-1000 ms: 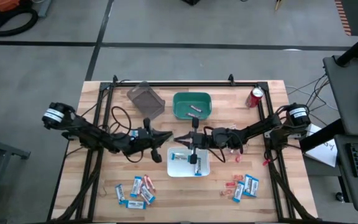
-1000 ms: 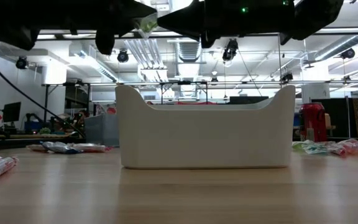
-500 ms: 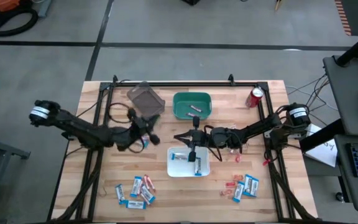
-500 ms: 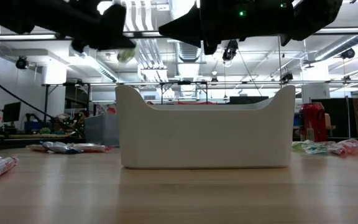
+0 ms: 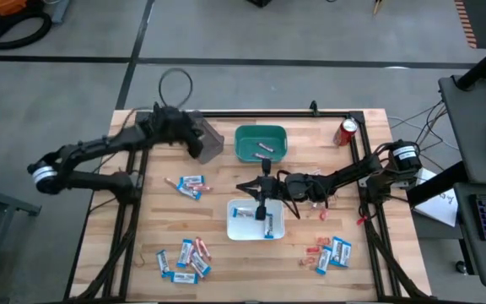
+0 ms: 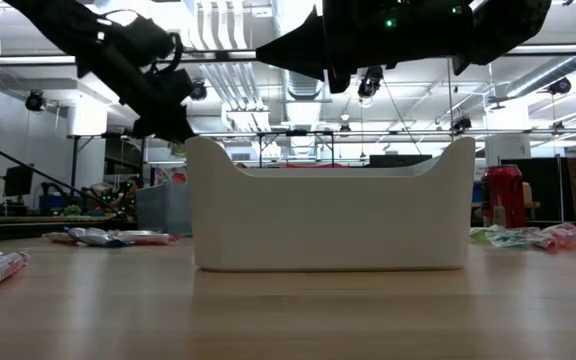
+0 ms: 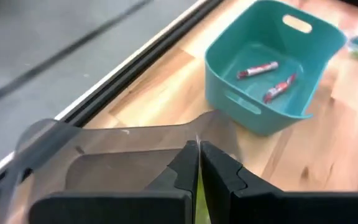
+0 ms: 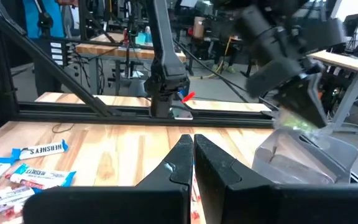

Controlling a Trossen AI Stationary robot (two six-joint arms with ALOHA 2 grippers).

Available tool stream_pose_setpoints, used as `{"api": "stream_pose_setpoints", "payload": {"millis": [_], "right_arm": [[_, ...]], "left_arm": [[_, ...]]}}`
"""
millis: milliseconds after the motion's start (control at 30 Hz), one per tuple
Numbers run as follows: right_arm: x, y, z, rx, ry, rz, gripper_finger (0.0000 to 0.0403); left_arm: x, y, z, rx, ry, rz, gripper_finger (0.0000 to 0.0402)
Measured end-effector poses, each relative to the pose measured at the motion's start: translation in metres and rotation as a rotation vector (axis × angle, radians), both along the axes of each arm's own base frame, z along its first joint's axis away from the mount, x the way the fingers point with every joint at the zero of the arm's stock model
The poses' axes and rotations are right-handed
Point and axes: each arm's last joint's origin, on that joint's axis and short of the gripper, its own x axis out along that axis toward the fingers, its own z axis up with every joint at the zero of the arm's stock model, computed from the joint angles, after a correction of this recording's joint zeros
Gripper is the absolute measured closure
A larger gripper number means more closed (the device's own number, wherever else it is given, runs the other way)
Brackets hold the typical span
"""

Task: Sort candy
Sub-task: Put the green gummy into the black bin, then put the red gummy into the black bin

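My left gripper [image 5: 195, 142] is over the smoky clear bin [image 5: 202, 128] at the far left, shut on a small yellow-green candy [image 8: 295, 126]. My right gripper [image 5: 243, 187] hangs shut and level above the far rim of the white bin [image 5: 256, 230], with nothing in it. The white bin holds blue-and-white packets [image 5: 245, 213]. Two pinkish sticks [image 7: 258, 69] lie in the teal bin [image 7: 235, 102]. Loose candy lies on the table in piles at the near left [image 5: 184, 256], the near right [image 5: 329, 252] and the left middle [image 5: 191, 183]. My left gripper pinches the yellow-green candy between its two fingers; only a thin sliver [image 7: 199, 186] shows in the gap. The fingers slant downward toward the table's far edge. The candy is lifted clear, above the smoky bin.
A red soda can [image 5: 347, 131] stands at the far right. Black frame rails run along the far edge [image 5: 251, 113] and down both sides. Bare wood lies between the bins and the near candy piles.
My left gripper has swung from beside the white bin at the table's middle toward the far left edge. It has turned about and now stands over the smoky bin, still shut on the candy. My right gripper has stayed in place.
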Motion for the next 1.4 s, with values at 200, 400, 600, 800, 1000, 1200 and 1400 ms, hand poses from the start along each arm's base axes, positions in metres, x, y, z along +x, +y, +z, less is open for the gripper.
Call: {"api": "stream_pose_setpoints", "payload": {"millis": [200,400,600,800,1000,1200,1400], "right_arm": [[0.000,0.000,-0.005,0.012,0.054,-0.002,0.0394],[-0.006,-0.001,0.007,0.069,0.032,-0.005,0.0394],[-0.021,-0.007,0.024,0.103,0.109,-0.024,0.0394],[-0.034,-0.021,0.034,0.158,0.190,-0.075,0.0394],[-0.039,-0.032,0.036,0.184,0.216,-0.117,0.0394],[-0.043,-0.034,0.032,0.294,0.266,-0.150,0.0394],[-0.059,-0.033,0.026,0.411,0.422,-0.204,0.0394]], "left_arm": [[-0.013,0.045,-0.010,-0.037,0.103,-0.023,0.0401],[-0.008,0.059,-0.030,-0.108,0.187,-0.031,0.0401],[-0.006,0.064,-0.043,-0.124,0.237,-0.013,0.0401],[-0.005,0.065,-0.045,-0.103,0.258,-0.027,0.0387],[-0.005,0.065,-0.043,-0.078,0.264,-0.014,0.0362],[-0.005,0.054,-0.026,-0.088,0.174,0.008,0.0357],[0.005,0.012,-0.004,-0.018,-0.048,-0.088,0.0359]]}}
